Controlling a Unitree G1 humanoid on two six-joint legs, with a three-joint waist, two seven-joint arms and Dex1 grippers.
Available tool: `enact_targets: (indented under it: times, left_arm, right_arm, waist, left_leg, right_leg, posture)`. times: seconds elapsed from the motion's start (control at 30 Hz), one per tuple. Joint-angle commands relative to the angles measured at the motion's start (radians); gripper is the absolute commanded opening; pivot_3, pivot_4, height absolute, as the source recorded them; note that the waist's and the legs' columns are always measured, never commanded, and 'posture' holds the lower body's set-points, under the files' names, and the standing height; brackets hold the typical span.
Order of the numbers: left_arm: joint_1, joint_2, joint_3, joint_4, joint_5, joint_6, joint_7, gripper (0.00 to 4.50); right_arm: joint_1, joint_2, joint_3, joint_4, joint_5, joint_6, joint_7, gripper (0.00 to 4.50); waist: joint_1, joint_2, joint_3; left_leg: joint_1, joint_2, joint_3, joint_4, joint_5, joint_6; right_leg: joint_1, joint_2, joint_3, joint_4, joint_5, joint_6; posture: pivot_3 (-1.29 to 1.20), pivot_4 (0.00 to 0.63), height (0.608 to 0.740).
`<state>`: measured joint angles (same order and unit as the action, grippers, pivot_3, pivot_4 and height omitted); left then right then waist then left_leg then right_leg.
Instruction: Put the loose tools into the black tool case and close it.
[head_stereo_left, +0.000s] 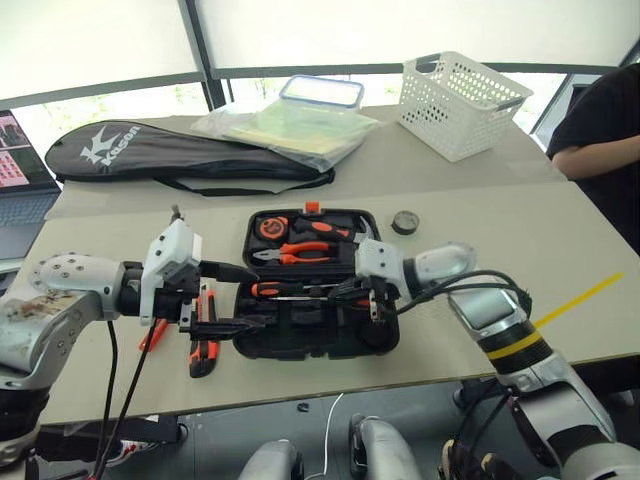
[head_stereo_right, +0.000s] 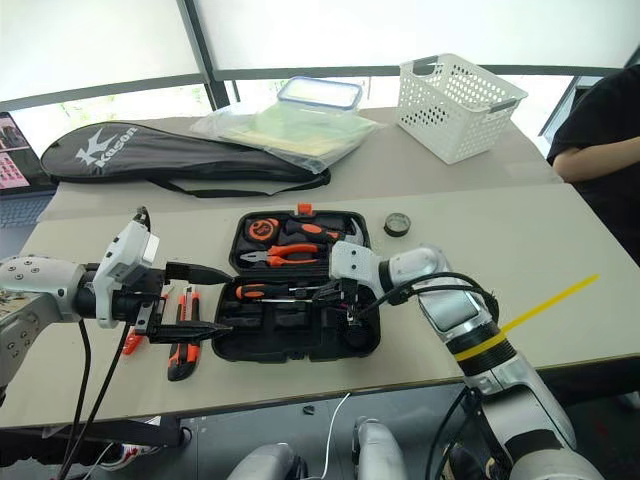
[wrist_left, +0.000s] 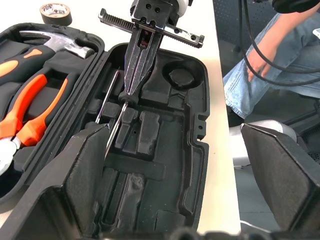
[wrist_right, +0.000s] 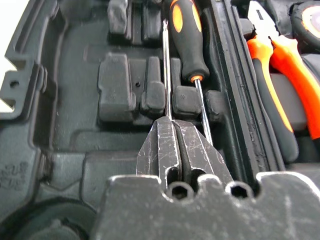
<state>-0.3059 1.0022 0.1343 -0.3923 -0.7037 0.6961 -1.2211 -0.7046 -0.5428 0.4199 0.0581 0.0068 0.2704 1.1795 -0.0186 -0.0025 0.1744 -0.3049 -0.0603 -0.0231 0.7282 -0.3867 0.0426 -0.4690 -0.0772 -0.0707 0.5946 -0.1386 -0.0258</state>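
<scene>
A laptop (head_stereo_left: 18, 195) stands at the far left edge of the beige table (head_stereo_left: 560, 250), and behind it lies a long black racket bag (head_stereo_left: 180, 155) with a clear plastic bag (head_stereo_left: 290, 128) and a lidded box (head_stereo_left: 321, 92) beside it. The left gripper (head_stereo_left: 228, 298) hovers over the table just left of the black tool case (head_stereo_left: 310, 270), with its two black fingers spread wide and holding nothing. Under this gripper lie the orange-and-black utility knife (head_stereo_left: 203, 330) and a slim orange tool (head_stereo_left: 153, 335), partly hidden by the gripper and its cables. The case is open and flat, made of moulded black plastic with shaped slots. Its far half holds a tape measure (head_stereo_left: 270, 227), pliers (head_stereo_left: 295, 253) with orange handles and a hammer (head_stereo_left: 345, 232); a small orange latch (head_stereo_left: 312, 207) is at the far edge. In the near half, one orange-and-black screwdriver (wrist_right: 187, 37) lies in its slot, with its thin metal shaft beside the right gripper (wrist_right: 178, 131). This gripper reaches into the near half from the right, and its scratched dark fingers are pressed together on the thin shaft of a second screwdriver (wrist_right: 165, 65), which points away from the fingertips. The small black tape roll (head_stereo_left: 405, 222) lies on the table behind the right gripper, just beside the case. Further back stands a white perforated basket (head_stereo_left: 460, 100), and a person in black (head_stereo_left: 600, 130) is at the far right.
</scene>
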Motion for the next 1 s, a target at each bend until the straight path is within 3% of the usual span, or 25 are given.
enact_targets:
  times: [0.03,0.17,0.3,0.4,0.63,0.77,1.0]
  left_arm:
    - [-0.005,0.002,0.01,-0.013,0.009,-0.022,0.011,4.5]
    - [0.052,0.004,0.054,-0.028,0.008,-0.012,0.048,4.5]
    - [0.18,-0.008,0.194,-0.07,-0.014,0.044,0.153,4.5]
    - [0.355,-0.035,0.373,-0.122,-0.019,0.098,0.21,4.5]
    - [0.818,-0.176,0.784,-0.196,0.061,0.126,0.241,4.5]
    - [0.924,-0.201,0.842,-0.13,0.12,0.101,0.257,4.5]
    - [0.772,-0.073,0.693,-0.038,0.134,0.196,0.337,4.5]
  right_arm:
    - [0.031,-0.015,0.068,0.044,-0.079,-0.031,0.003,0.08]
    - [0.009,0.035,-0.044,-0.019,0.044,0.049,-0.003,0.08]
    - [-0.023,0.049,-0.189,-0.11,0.213,0.205,-0.001,0.08]
    - [-0.047,0.022,-0.295,-0.203,0.366,0.366,0.01,0.78]
    - [-0.008,-0.1,-0.416,-0.391,0.589,0.508,0.054,3.2]
    - [0.037,-0.144,-0.434,-0.456,0.645,0.513,0.049,4.46]
    - [0.058,-0.145,-0.418,-0.498,0.662,0.497,-0.026,4.46]
  waist:
    - [0.001,-0.001,-0.001]
    - [0.0,-0.001,-0.001]
    - [-0.004,0.0,0.0]
    - [-0.008,0.0,0.0]
    - [-0.015,0.0,0.0]
    - [0.006,0.0,0.0]
    - [0.032,-0.003,-0.001]
  left_leg:
    - [0.001,0.0,0.0,0.0,0.0,0.0]
    - [0.005,0.001,-0.001,0.0,0.0,0.0]
    - [0.002,0.001,-0.001,-0.001,0.0,-0.001]
    - [-0.002,0.001,0.0,-0.001,0.0,-0.001]
    - [-0.002,0.002,0.0,-0.006,-0.001,-0.001]
    - [-0.001,0.002,0.0,-0.006,-0.001,-0.001]
    - [-0.001,0.002,-0.002,-0.005,-0.001,0.0]
  right_leg:
    - [0.001,0.0,0.0,0.0,0.0,0.0]
    - [0.006,0.0,0.002,-0.001,0.0,0.0]
    - [0.001,0.001,0.003,0.0,0.0,0.0]
    - [-0.004,0.001,0.001,0.001,0.0,-0.001]
    - [-0.003,0.001,-0.001,-0.001,0.0,-0.001]
    - [-0.003,0.001,0.003,-0.001,-0.001,-0.001]
    - [-0.001,0.001,0.005,0.0,-0.001,-0.001]
  posture:
    - [0.0,0.15,0.74]
    - [0.0,0.15,0.74]
    - [0.0,0.15,0.74]
    - [0.0,0.15,0.74]
    - [0.0,0.15,0.74]
    - [0.0,0.15,0.74]
    - [0.0,0.15,0.74]
